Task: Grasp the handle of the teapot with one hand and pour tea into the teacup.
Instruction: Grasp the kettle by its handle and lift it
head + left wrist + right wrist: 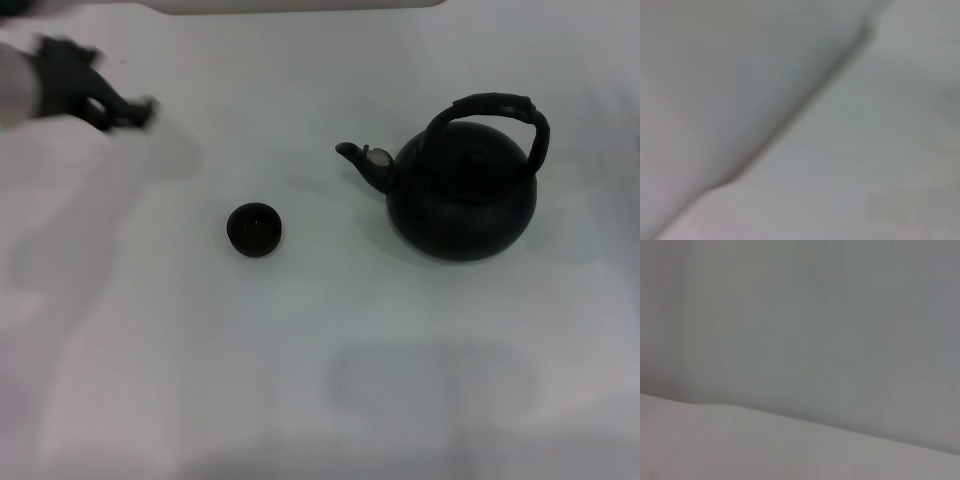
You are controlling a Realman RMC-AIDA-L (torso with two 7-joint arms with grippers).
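In the head view the dark teapot (462,200) stands upright on the white table at the right, its spout (358,157) with a silvery tag pointing left. Its black arched handle (497,110) stands over its top. The small dark teacup (254,229) sits upright to the left of the spout, apart from the pot. My left gripper (128,112) hangs at the far left, well away from both and holding nothing. My right gripper is out of view. Both wrist views show only plain pale surface.
The white table (300,380) spreads around the pot and cup. A pale raised edge (300,5) runs along the back of the table. Faint shadows lie on the table at the left and front.
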